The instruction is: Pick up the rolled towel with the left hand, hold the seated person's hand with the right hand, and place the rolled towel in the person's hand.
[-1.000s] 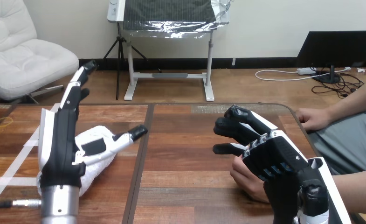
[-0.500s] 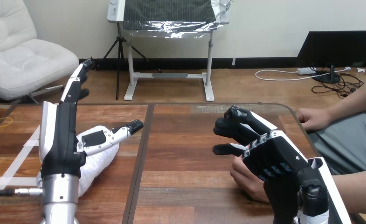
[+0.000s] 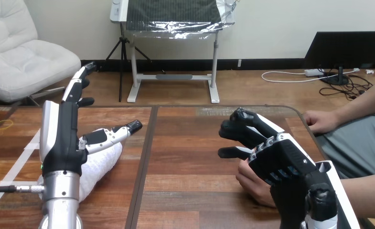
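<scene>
The rolled white towel [image 3: 98, 162] lies on the left half of the wooden table [image 3: 190, 143]. My left hand [image 3: 58, 136] stands over its near end, open, with fingers straight and pointing away and the thumb stretched to the right above the roll. On the right, my right hand [image 3: 276, 160] is turned back-up with its fingers curled. The person's hand [image 3: 252, 183] lies under its palm. The person's forearm [image 3: 367, 191] comes in from the right edge.
The person's other hand [image 3: 321, 120] rests at the table's far right edge. A yellow rubber band [image 3: 4, 125] and strips of white tape [image 3: 27, 148] lie at the far left. A dark seam [image 3: 144, 157] splits the tabletop.
My left hand has shifted slightly down, and its thumb has drawn back over the towel, uncovering more of the roll. My right hand and the person's hand have not moved.
</scene>
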{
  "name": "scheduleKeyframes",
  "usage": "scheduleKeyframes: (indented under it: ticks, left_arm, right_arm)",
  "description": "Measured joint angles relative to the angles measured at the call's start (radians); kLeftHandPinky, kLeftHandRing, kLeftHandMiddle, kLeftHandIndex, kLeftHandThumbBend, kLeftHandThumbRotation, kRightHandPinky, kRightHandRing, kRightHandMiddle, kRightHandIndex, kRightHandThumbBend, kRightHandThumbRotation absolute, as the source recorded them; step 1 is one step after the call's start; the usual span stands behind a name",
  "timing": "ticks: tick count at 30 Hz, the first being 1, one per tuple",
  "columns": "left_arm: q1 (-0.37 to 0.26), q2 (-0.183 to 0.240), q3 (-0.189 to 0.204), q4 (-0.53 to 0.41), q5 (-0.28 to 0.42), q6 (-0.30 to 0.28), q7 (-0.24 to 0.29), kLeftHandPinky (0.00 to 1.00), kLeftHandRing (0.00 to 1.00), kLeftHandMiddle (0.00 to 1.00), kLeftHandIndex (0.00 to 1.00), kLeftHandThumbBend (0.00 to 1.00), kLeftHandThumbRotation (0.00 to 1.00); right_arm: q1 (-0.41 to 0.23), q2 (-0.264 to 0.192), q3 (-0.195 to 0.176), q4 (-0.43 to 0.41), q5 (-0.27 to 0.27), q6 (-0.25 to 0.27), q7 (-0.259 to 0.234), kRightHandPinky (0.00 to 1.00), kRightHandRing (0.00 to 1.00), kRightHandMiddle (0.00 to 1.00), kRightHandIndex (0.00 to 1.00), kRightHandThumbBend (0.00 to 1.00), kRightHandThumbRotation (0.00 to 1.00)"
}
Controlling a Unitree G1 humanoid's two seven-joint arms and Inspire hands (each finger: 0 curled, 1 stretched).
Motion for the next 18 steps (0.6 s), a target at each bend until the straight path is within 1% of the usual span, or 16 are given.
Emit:
scheduleKeyframes:
  ticks: [7, 18]
  left_arm:
    - [-0.021, 0.010, -0.007, 0.029, 0.003, 0.028, 0.014, 0.80, 0.90, 0.93, 0.90, 0.92, 0.01]
    - [-0.055, 0.019, -0.015, 0.079, 0.003, 0.055, 0.033, 0.80, 0.90, 0.94, 0.90, 0.91, 0.00]
  right_arm:
    - [0.000, 0.000, 0.000, 0.000, 0.004, 0.000, 0.002, 0.71, 0.82, 0.82, 0.83, 0.67, 1.00]
    - [0.000, 0.000, 0.000, 0.000, 0.006, -0.001, 0.009, 0.71, 0.82, 0.82, 0.83, 0.67, 1.00]
